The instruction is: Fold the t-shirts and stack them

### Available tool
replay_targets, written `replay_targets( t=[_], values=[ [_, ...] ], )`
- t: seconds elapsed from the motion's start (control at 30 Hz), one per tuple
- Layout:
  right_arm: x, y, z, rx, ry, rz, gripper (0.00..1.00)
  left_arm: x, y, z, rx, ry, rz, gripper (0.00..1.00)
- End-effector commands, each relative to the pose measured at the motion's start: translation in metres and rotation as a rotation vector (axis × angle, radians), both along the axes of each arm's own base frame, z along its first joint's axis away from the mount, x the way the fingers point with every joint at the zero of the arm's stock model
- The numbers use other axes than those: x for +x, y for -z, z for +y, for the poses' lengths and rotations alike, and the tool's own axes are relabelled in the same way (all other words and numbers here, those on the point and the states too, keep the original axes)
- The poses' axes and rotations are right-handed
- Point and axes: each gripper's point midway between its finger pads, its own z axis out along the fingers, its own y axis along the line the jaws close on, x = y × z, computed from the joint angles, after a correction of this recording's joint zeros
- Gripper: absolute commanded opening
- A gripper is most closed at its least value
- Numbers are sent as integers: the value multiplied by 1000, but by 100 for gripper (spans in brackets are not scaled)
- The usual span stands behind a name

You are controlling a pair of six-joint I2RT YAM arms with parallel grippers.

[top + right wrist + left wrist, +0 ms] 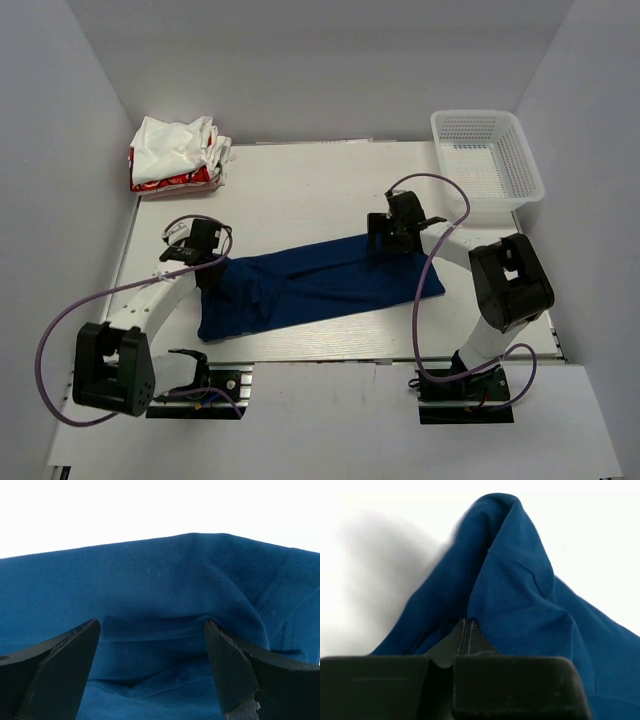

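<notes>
A navy blue t-shirt (320,285) lies folded into a long strip across the middle of the table. My left gripper (212,268) is at its left end, shut on a pinch of the cloth; in the left wrist view the closed tips (466,622) bite the navy t-shirt (520,590), which rises in a peak. My right gripper (385,245) is at the strip's far right edge, open, its fingers (151,623) straddling a ridge of the navy t-shirt (150,575). A pile of white and red t-shirts (180,155) sits at the back left.
A white plastic mesh basket (490,160) stands at the back right corner. White walls enclose the table (300,190) on three sides. Purple cables loop from both arms.
</notes>
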Motion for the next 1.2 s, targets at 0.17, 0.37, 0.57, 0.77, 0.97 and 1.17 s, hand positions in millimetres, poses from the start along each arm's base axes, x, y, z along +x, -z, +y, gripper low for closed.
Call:
replay_targets(
  t=[0.17, 0.37, 0.57, 0.77, 0.97, 1.17],
  values=[
    [-13, 36, -28, -77, 117, 129, 90, -37, -10, 33, 60, -170, 61, 0],
    [-10, 29, -27, -63, 99, 116, 90, -24, 15, 45, 77, -217, 85, 0],
    [-4, 12, -22, -61, 65, 75, 90, -17, 3, 33, 24, -167, 90, 44],
    [6, -25, -14, -29, 32, 2, 90, -18, -50, 17, -56, -110, -44, 100],
    [20, -47, -8, -1, 22, -61, 90, 11, -73, -29, -231, 121, -160, 100],
    [40, -56, -21, -98, 54, -105, 90, 26, -37, -90, -443, 348, -141, 100]
  ],
)
